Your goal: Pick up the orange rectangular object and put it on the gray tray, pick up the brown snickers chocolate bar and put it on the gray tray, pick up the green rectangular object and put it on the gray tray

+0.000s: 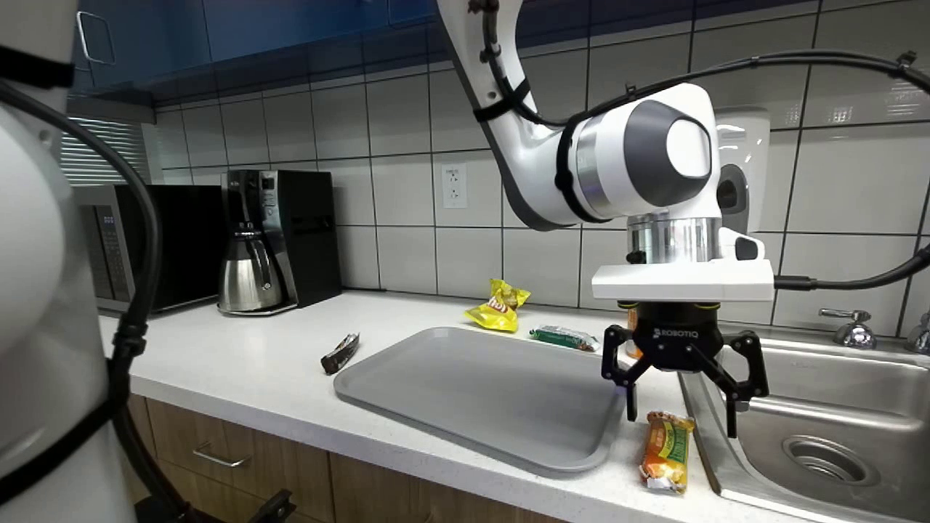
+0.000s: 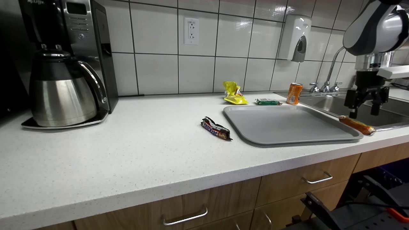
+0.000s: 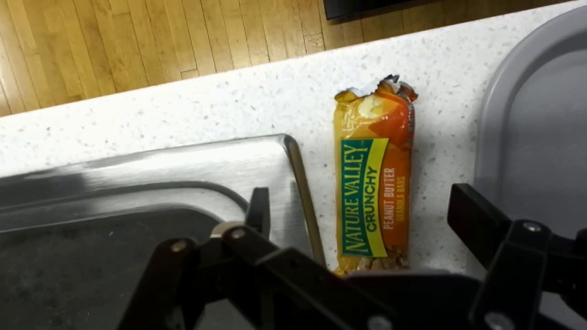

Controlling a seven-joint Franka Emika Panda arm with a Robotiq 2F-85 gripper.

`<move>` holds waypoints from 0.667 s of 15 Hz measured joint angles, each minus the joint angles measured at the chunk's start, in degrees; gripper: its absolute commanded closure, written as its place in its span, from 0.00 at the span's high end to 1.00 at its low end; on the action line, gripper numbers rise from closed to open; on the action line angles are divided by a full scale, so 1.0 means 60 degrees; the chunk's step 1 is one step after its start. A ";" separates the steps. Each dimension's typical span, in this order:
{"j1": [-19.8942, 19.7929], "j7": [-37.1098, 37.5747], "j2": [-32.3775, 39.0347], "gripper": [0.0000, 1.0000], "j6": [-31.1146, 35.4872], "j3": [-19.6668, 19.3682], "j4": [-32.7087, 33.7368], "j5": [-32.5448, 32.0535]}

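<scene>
The orange rectangular object is a Nature Valley granola bar (image 1: 667, 452) lying on the counter between the tray and the sink; it also shows in the wrist view (image 3: 373, 178). My gripper (image 1: 681, 427) is open and empty above it, with the bar between the fingers in the wrist view (image 3: 361, 204). The gray tray (image 1: 494, 392) lies bare in both exterior views (image 2: 290, 124). The brown Snickers bar (image 2: 216, 128) lies on the counter beside the tray, on the coffee maker's side. The green rectangular object (image 1: 565, 337) is a wrapped bar behind the tray.
A yellow chips bag (image 1: 498, 308) stands by the tiled wall. An orange can (image 2: 294, 93) stands behind the tray, partly hidden by the gripper in an exterior view (image 1: 632, 319). The sink (image 1: 872, 363) borders the granola bar. A coffee maker (image 2: 64, 86) stands at the far end.
</scene>
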 measured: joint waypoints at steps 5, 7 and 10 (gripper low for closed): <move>-0.0127 0.0000 0.0244 1.00 0.0056 0.0040 0.0007 0.0001; -0.0163 0.0000 0.0315 1.00 0.0089 0.0063 0.0016 0.0009; -0.0209 0.0000 0.0398 1.00 0.0186 0.0150 0.0023 0.0013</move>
